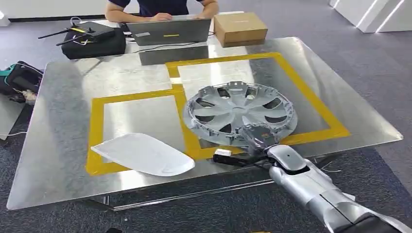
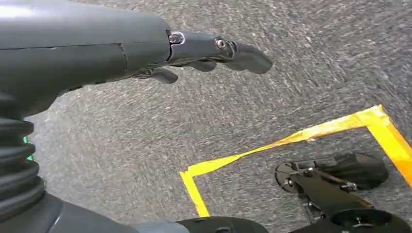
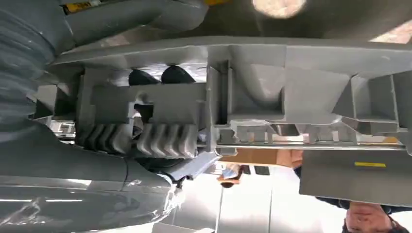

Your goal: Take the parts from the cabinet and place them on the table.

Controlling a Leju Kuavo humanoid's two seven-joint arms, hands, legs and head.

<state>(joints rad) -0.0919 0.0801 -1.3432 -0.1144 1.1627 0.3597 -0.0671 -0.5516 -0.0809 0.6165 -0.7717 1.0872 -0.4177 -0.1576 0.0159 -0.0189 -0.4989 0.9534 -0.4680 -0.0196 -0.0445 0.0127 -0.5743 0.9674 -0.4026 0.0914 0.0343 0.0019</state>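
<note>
A grey wheel cover (image 1: 238, 109) lies on the metal table (image 1: 63, 97) inside the right yellow-taped square, its near rim over the tape. My right hand (image 1: 260, 137) grips that near rim. In the right wrist view the dark fingers (image 3: 145, 77) hook behind the ribbed rim of the wheel cover (image 3: 301, 82), with the thumb on the near side. A white curved panel (image 1: 143, 154) rests on the left taped square, near the front edge. My left hand (image 2: 145, 53) hangs over the carpet, fingers stretched out and holding nothing.
A person (image 1: 160, 7) sits at the far side behind a laptop (image 1: 170, 31), with a cardboard box (image 1: 240, 28) and a black bag (image 1: 94, 41) beside it. A small white piece (image 1: 222, 152) sits on the black camera mount of my right arm. Yellow tape (image 2: 291, 138) marks the floor.
</note>
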